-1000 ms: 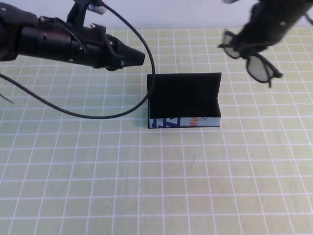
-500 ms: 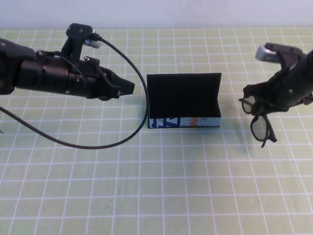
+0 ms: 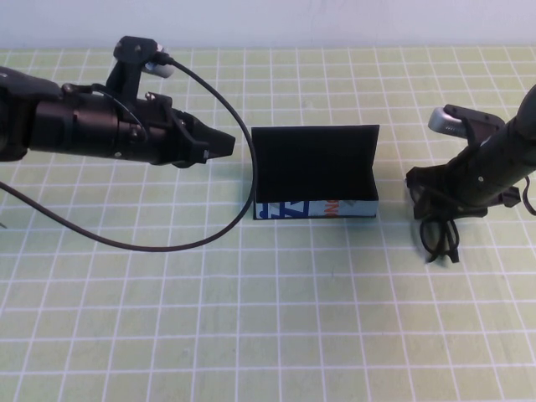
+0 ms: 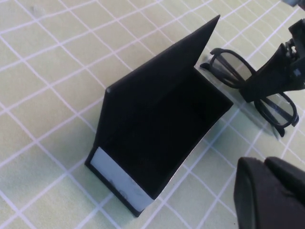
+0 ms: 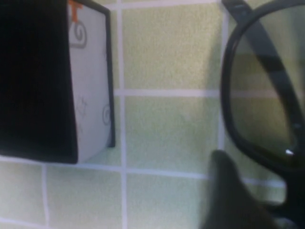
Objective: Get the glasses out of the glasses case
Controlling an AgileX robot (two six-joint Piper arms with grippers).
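Observation:
The black glasses case [image 3: 314,172] stands open at the middle of the mat, flap lid up, white printed strip facing the front. Its dark inside [image 4: 157,124] holds nothing that I can see. The black glasses [image 3: 437,235] are low on the mat to the right of the case, one lens hanging toward the front. My right gripper [image 3: 434,203] sits directly over their bridge and touches the frame [image 4: 228,71]. The glasses' rim [image 5: 229,105] shows close beside the case's end [image 5: 90,86]. My left gripper [image 3: 224,144] hovers shut left of the case, holding nothing.
A green mat with a white grid [image 3: 268,318] covers the table. The left arm's black cable [image 3: 167,244] loops down over the mat left of the case. The white back wall runs along the far edge.
My right gripper has carried the glasses from high at the back right down to the mat beside the case. The left arm dropped slightly, then held still.

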